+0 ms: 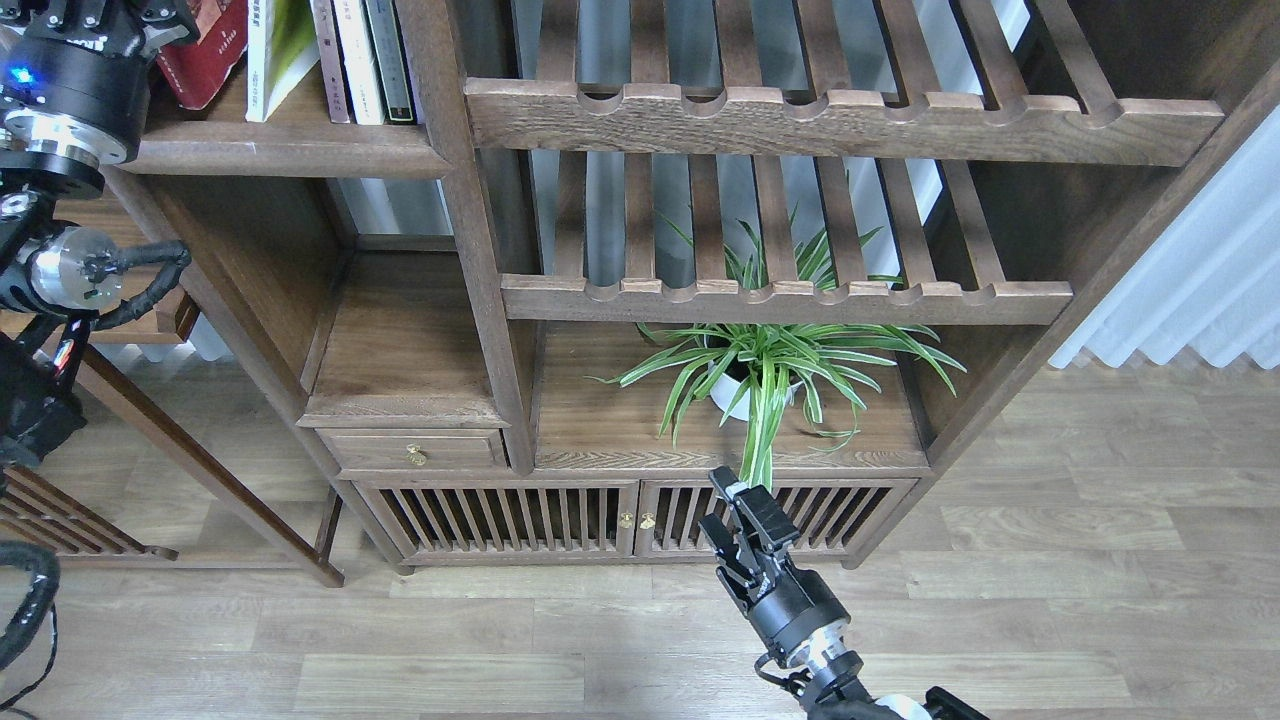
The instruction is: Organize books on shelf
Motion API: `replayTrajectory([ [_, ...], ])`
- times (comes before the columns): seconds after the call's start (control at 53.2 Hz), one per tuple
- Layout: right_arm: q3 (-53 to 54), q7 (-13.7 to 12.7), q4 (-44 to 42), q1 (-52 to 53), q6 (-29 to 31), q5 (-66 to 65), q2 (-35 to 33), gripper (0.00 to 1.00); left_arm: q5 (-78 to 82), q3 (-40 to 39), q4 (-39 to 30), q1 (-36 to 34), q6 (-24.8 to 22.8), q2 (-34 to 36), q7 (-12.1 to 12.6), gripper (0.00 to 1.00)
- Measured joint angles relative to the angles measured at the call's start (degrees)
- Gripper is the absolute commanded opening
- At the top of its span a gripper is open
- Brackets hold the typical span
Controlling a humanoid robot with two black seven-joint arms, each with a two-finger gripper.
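Left claw: at top edge by red book; grip impossible to tell.
Right claw: wide open, empty.
Risk: red book could slide off shelf, being tilted.

Your left gripper sits at the top-left corner, its fingers cut off by the frame, against a tilted red book on the solid shelf. A yellow-green book stands beside it. Your right gripper hangs before the cabinet doors, jaws wide apart, below a spider plant.
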Motion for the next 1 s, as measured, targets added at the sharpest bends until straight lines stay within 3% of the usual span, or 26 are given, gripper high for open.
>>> replayTrajectory([
  [0.15, 0.0, 0.05, 0.07, -0.16, 0.0, -0.03, 0.0, 0.87, -1.54, 0.41, 3.26, -0.75, -0.02, -1.76, -2.41, 0.15],
  [0.244, 0.01, 0.05, 0.08, -0.16, 0.0, -0.06, 0.0, 0.87, -1.6, 0.85, 4.0, -1.24, -0.3, -2.05, -2.46, 0.24],
  [0.413, -0.06, 0.05, 0.26, -0.4, 0.0, -0.18, 0.09, 0.87, -1.61, 3.26, 4.13, -3.27, -0.21, -2.53, -1.36, 0.3],
  [0.864, -0.01, -0.04, -0.33, -0.06, 0.0, -0.26, 0.05, 0.87, -1.72, 3.7, 4.24, -11.67, 0.49, -6.26, -0.93, 0.36],
  [0.995, -0.16, -0.05, -0.51, 0.1, 0.0, -0.32, 0.76, 0.87, -4.14, 2.57, 3.56, -12.78, 0.61, -7.49, -2.02, 0.36],
])
